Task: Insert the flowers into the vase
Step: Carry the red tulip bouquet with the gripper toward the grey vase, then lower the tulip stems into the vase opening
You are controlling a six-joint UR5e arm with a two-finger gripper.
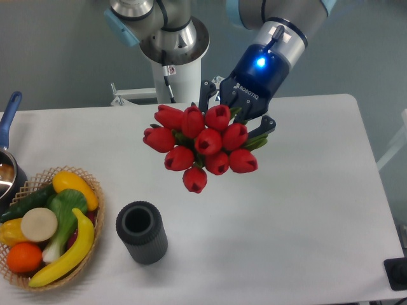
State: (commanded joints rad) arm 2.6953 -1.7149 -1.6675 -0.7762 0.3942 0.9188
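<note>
Ten or so red heads of the flowers (202,145) face outward, my gripper (236,113) clamped on their stems behind, held aloft so I can carry them toward the vase (141,232) at seven o'clock.

flowers (200,146): glossy red plastic look. vase (141,232): matt dark, ribbed sides. basket (95,190): rough woven wicker. bench (305,210): smooth matt white. claw (236,115): black, semi-gloss.

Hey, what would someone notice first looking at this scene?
The bunch of red tulips, held in the claw above the middle of the white table. Next, the dark ribbed vase standing empty at front left, beside a wicker basket of colourful fruit and vegetables.
</note>
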